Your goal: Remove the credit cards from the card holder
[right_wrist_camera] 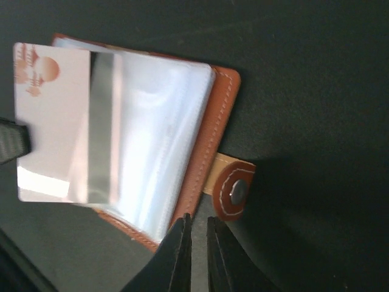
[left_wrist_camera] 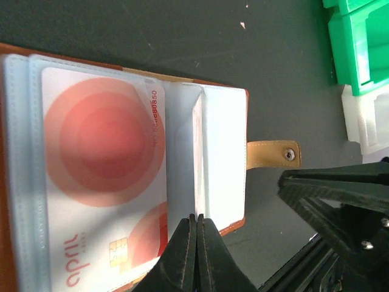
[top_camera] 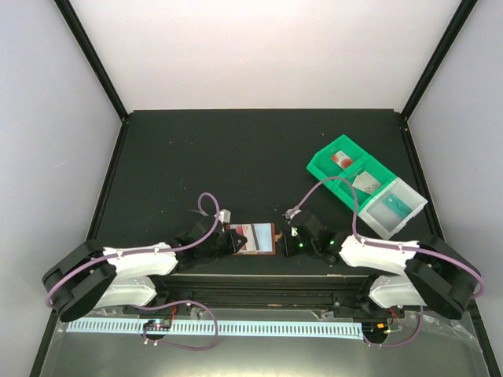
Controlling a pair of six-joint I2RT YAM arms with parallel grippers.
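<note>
The brown card holder (top_camera: 258,238) lies open between my grippers, pale sleeves up. In the left wrist view a white credit card with red circles (left_wrist_camera: 103,158) sits in a sleeve. My left gripper (left_wrist_camera: 197,218) is shut on a thin sheet standing up from the holder (left_wrist_camera: 225,152). In the right wrist view that sheet shows as a pale card with a grey stripe (right_wrist_camera: 58,121), a black finger (right_wrist_camera: 11,149) at its edge. My right gripper (right_wrist_camera: 197,220) is almost shut with nothing between, its tips at the holder's brown cover edge (right_wrist_camera: 209,140) beside the snap tab (right_wrist_camera: 234,191).
A green compartmented tray (top_camera: 350,169) with a clear section (top_camera: 393,206) stands at the back right. It holds a white card with a red blot (top_camera: 342,158) and a pale card (top_camera: 366,182). Both grippers (top_camera: 233,240) (top_camera: 286,239) flank the holder near the table's front edge.
</note>
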